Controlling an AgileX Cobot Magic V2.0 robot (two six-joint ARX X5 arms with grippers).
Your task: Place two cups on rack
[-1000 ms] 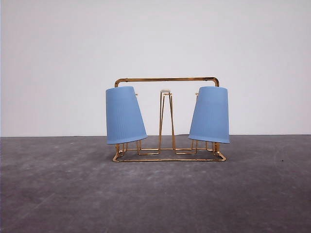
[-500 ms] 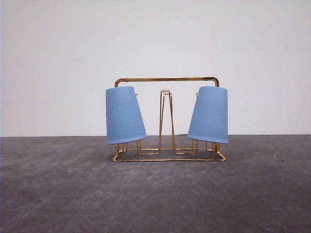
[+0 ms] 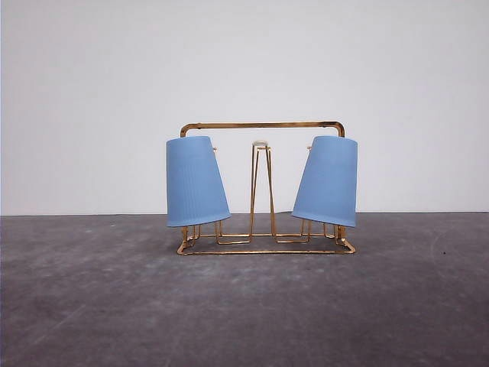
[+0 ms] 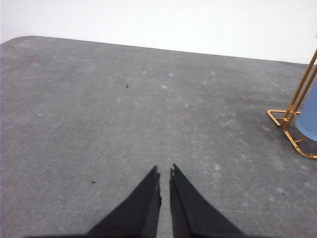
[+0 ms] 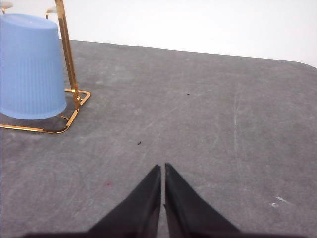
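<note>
The gold wire rack (image 3: 262,125) stands on the grey table in the front view. Two light blue cups hang upside down on its prongs, one on the left (image 3: 195,182) and one on the right (image 3: 327,182), both tilted inward at the bottom. In the left wrist view my left gripper (image 4: 165,171) is shut over bare table, with the rack's corner (image 4: 290,120) and a cup's edge (image 4: 310,119) off to the side. My right gripper (image 5: 162,167) is shut and holds nothing, well apart from the right cup (image 5: 30,67) and the rack (image 5: 68,59).
A white wall (image 3: 244,61) rises behind the grey table (image 3: 244,306). Bare grey surface lies around both grippers and in front of the rack.
The right cup's lower edge has swung slightly leftward on its prong. The left cup and the rack have stayed put.
</note>
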